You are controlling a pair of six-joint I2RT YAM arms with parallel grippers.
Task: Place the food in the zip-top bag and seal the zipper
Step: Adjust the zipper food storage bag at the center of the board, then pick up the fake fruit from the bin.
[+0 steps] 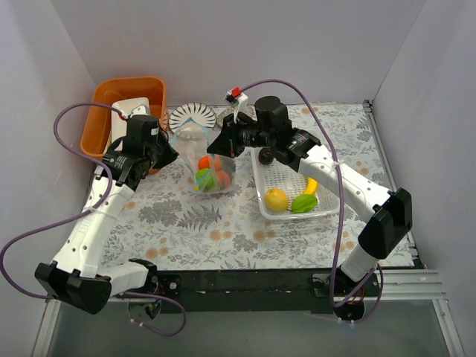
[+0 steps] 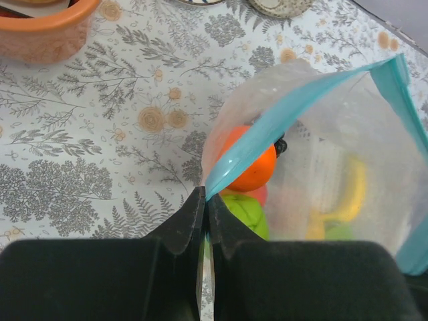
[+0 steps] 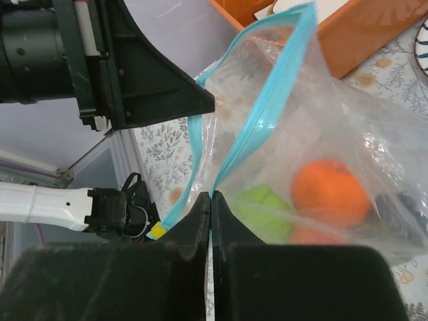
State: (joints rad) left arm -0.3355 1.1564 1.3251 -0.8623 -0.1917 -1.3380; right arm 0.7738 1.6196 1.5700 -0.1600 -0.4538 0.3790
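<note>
The clear zip-top bag point(image 1: 202, 152) hangs open between my two grippers, above the table's middle. Inside lie an orange point(image 1: 206, 163), a green apple point(image 1: 202, 177) and a peach point(image 1: 222, 178). My left gripper point(image 2: 205, 195) is shut on the blue zipper point(image 2: 294, 110) at the bag's left edge. My right gripper point(image 3: 211, 197) is shut on the zipper point(image 3: 267, 107) at the right edge. The orange point(image 3: 330, 191) and green apple point(image 3: 264, 212) show through the bag in the right wrist view. A lemon point(image 1: 276, 199), a banana point(image 1: 312, 185), a green mango point(image 1: 304, 204) and a dark plum point(image 1: 264, 155) lie in the white basket point(image 1: 328, 210).
An orange bin point(image 1: 101, 123) stands at the back left with a white object in it. A striped plate point(image 1: 192, 116) lies behind the bag. A white fitting with a red tip sits on my right arm at the back middle. Walls close in both sides.
</note>
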